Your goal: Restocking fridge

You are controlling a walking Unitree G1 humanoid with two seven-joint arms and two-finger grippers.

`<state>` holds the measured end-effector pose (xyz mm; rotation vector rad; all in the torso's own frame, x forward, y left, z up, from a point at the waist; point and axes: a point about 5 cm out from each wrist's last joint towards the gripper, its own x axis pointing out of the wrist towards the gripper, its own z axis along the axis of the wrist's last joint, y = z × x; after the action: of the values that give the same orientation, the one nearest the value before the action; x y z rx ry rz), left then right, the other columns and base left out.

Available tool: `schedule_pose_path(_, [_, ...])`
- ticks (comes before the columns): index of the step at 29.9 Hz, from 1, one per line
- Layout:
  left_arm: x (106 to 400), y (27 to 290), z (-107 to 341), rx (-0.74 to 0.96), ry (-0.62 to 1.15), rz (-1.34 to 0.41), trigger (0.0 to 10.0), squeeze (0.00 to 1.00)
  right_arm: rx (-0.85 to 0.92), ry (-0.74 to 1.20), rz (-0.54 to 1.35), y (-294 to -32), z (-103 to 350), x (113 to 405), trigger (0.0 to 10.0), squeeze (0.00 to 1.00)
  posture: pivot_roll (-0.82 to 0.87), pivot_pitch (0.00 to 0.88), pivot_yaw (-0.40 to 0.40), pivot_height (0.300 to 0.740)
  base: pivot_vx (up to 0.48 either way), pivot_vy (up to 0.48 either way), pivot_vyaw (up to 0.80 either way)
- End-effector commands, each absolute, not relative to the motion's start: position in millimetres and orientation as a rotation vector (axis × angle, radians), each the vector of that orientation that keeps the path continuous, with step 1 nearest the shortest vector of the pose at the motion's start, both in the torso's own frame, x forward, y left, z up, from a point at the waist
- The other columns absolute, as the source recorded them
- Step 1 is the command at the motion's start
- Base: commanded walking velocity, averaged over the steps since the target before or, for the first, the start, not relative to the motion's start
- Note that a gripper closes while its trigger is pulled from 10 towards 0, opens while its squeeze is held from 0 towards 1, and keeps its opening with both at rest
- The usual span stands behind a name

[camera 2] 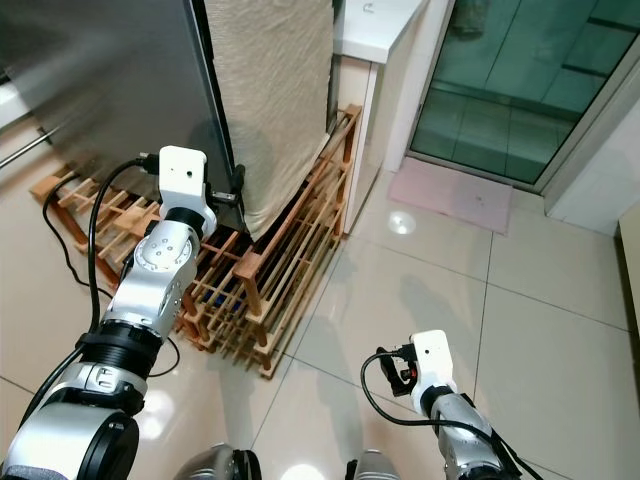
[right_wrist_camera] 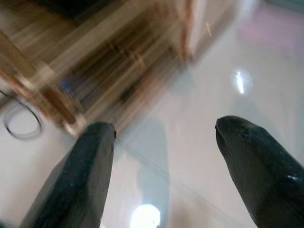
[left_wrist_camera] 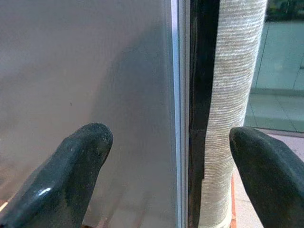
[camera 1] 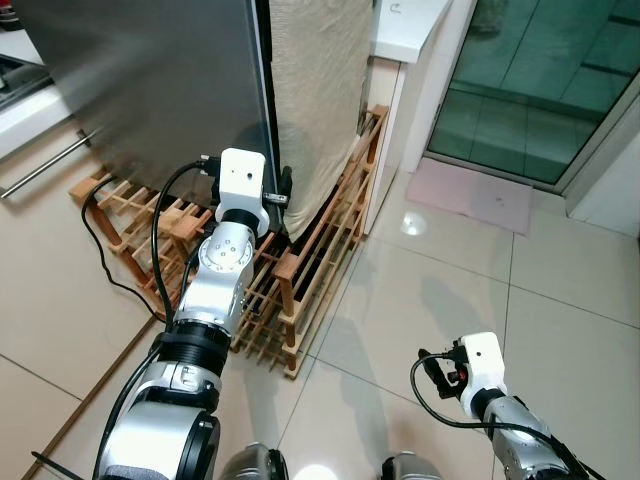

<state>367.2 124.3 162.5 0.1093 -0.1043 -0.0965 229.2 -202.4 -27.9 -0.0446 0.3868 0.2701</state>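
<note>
Steel fridge door (left_wrist_camera: pixel 85 71) edge between spread left gripper (left_wrist_camera: pixel 168 156) fingers.

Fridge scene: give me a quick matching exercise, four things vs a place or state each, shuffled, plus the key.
Things:
1. left tool
2. right tool
3. beige cloth
4. pink mat

Place or state:
A. on the floor before the glass door
B. open, low over the floor tiles
C. hanging down the fridge's side
D. open, at the fridge door edge

Pairs: 1-D, 2-B, 3-C, 4-A
</note>
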Motion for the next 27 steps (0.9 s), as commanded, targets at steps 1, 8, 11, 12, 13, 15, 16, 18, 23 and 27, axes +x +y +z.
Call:
schedule_pose_path(1, [366.3,121.1,165.9,0.103,-0.110,-0.107,10.0,0.00,-0.057,0.262,0.304,-202.6,-13.3,235.2,10.0,0.10,-0.15,0.065,0.023,0.711,0.000,0.000,0.00])
schedule_pose_path(8, [362.2,112.8,170.9,0.076,-0.121,-0.143,10.0,0.00,-0.086,0.005,0.373,-198.2,45.1,249.0,10.0,0.10,-0.15,0.064,0.024,0.711,0.000,0.000,0.00])
schedule_pose_path(11, [357.3,106.6,164.1,0.063,-0.096,-0.168,10.0,0.00,-0.081,-0.079,0.394,-182.8,78.1,250.4,10.0,0.10,-0.15,0.063,0.025,0.711,0.000,0.000,0.00])
schedule_pose_path(12, [355.6,103.4,160.9,0.056,-0.085,-0.179,10.0,0.00,-0.072,-0.106,0.401,-174.6,88.2,251.5,10.0,0.09,-0.15,0.063,0.025,0.711,0.000,0.000,0.00])
schedule_pose_path(13, [354.5,101.4,159.1,0.050,-0.078,-0.186,10.0,0.00,-0.065,-0.122,0.407,-169.5,94.4,251.7,10.0,0.09,-0.15,0.063,0.025,0.711,0.000,0.000,0.00])
schedule_pose_path(15, [352.7,97.3,157.4,0.042,-0.073,-0.201,10.0,0.00,-0.057,-0.141,0.420,-161.3,102.6,251.7,10.0,0.09,-0.15,0.062,0.026,0.711,0.000,0.000,0.00])
schedule_pose_path(16, [350.5,91.3,158.6,0.034,-0.075,-0.223,10.0,0.00,-0.051,-0.141,0.428,-155.1,106.3,250.9,10.0,0.10,-0.15,0.061,0.026,0.711,0.000,0.000,0.00])
schedule_pose_path(18, [349.4,88.2,159.7,0.032,-0.078,-0.234,10.0,0.00,-0.049,-0.135,0.430,-153.2,107.0,250.1,10.0,0.09,-0.15,0.060,0.026,0.711,0.000,0.000,0.00])
schedule_pose_path(23, [347.6,82.1,164.9,0.035,-0.094,-0.248,10.0,0.00,-0.044,-0.092,0.437,-149.4,110.1,245.4,10.0,0.10,-0.14,0.061,0.023,0.711,0.000,0.000,0.00])
schedule_pose_path(27, [351.2,82.0,167.1,0.039,-0.101,-0.241,10.0,0.00,-0.041,-0.065,0.434,-147.8,113.5,243.3,10.0,0.09,-0.14,0.061,0.020,0.711,0.000,0.000,0.00])
